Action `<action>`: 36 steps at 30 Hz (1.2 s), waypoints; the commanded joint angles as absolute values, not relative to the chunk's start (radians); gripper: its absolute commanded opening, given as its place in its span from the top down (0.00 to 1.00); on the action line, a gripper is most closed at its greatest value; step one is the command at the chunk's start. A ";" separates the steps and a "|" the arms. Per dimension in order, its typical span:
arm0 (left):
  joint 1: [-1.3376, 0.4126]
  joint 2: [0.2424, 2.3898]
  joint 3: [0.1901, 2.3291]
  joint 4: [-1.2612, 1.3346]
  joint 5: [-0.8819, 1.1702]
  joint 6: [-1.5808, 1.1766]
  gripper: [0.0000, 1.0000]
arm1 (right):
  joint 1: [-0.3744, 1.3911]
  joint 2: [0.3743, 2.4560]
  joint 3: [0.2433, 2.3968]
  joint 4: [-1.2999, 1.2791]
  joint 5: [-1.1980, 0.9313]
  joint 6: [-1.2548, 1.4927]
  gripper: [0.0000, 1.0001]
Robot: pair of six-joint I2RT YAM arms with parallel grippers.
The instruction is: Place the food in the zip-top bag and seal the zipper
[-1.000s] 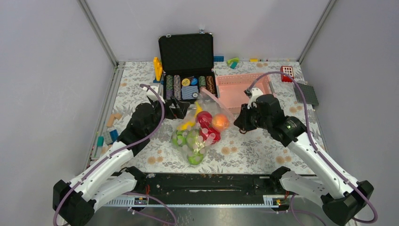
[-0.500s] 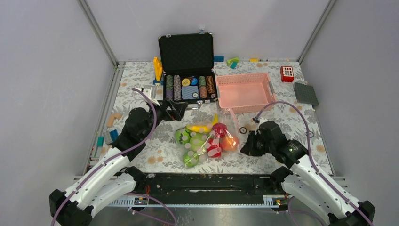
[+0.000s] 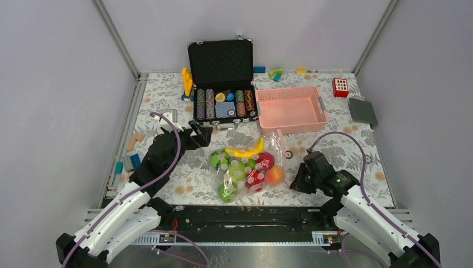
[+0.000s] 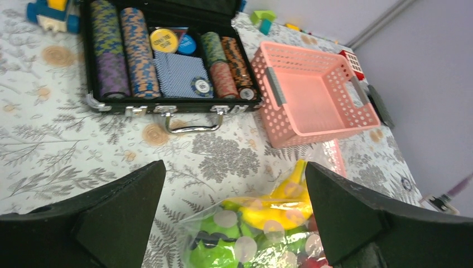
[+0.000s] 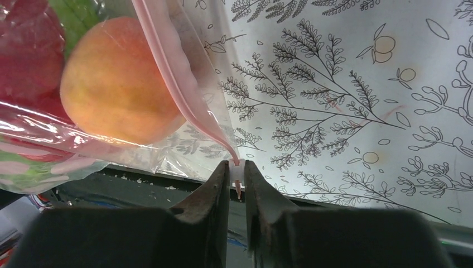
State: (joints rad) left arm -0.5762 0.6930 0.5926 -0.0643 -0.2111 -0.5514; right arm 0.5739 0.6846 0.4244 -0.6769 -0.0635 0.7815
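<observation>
The zip-top bag (image 3: 248, 167) lies flat on the table, and the food is inside it: yellow bananas (image 3: 245, 151), green cabbages (image 3: 220, 161), red pieces (image 3: 262, 162) and an orange fruit (image 3: 274, 176). In the right wrist view, the pink zipper (image 5: 178, 78) runs past the orange fruit (image 5: 117, 84) down to a white slider. My right gripper (image 5: 237, 167) is shut on that slider, at the bag's near right corner (image 3: 295, 181). My left gripper (image 3: 201, 135) stands wide open, up and to the left of the bag, holding nothing. Its view shows the bag (image 4: 245, 240) and bananas (image 4: 279, 209) below its open jaws.
An open black case of poker chips (image 3: 223, 103) and a pink mesh basket (image 3: 290, 109) stand behind the bag. Loose blocks (image 3: 131, 153) lie at the left edge. A red block (image 3: 340, 87) and a dark plate (image 3: 362, 110) sit far right. The black front rail (image 3: 245, 215) is close to my right gripper.
My right gripper has moved from beside the basket toward the near edge, dragging the zipper end with it. The bag has dropped flat and shifted nearer. My left gripper has backed off leftward.
</observation>
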 commanded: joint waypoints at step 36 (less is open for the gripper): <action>-0.573 0.558 0.730 -0.649 -0.831 -0.827 0.01 | 0.200 0.584 0.711 -0.502 0.603 0.465 0.00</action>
State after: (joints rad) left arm -0.5758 0.5480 0.6899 -0.6853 -0.8341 -0.8436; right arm 0.2043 0.6159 0.7315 -0.5735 0.6205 0.5011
